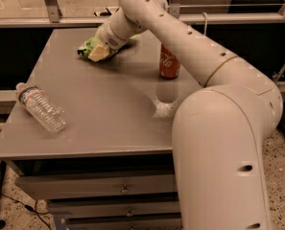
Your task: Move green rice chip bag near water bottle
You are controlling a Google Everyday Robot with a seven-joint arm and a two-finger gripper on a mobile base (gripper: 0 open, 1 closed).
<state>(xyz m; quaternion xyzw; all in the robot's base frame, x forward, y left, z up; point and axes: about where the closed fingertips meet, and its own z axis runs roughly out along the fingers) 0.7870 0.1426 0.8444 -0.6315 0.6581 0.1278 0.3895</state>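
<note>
My pincer (99,52) is down at the far side of the table (103,128), left of the middle, pressed in against the green rice chip bag (86,47). The bag shows as a crumpled green patch wrapped round the pale tip of the pincer, sitting on or just over the table top. I cannot tell whether the pincer is clamped on the bag or merely touching it, because the bag and my wrist cover the place where that would show.

The water bottle (40,108) lies on its side near the table's left front edge, with its white cap pointing to the far left. It is well apart from the bag, and bare table top lies between them.

My arm (195,42) reaches in from the near right (it fills most of that side of the view) and stretches across to the bag. A red soda can (169,65) stands upright just under it, to the right of the bag, and my arm hides the can's top. Drawers (125,188) show below the table's front edge.
</note>
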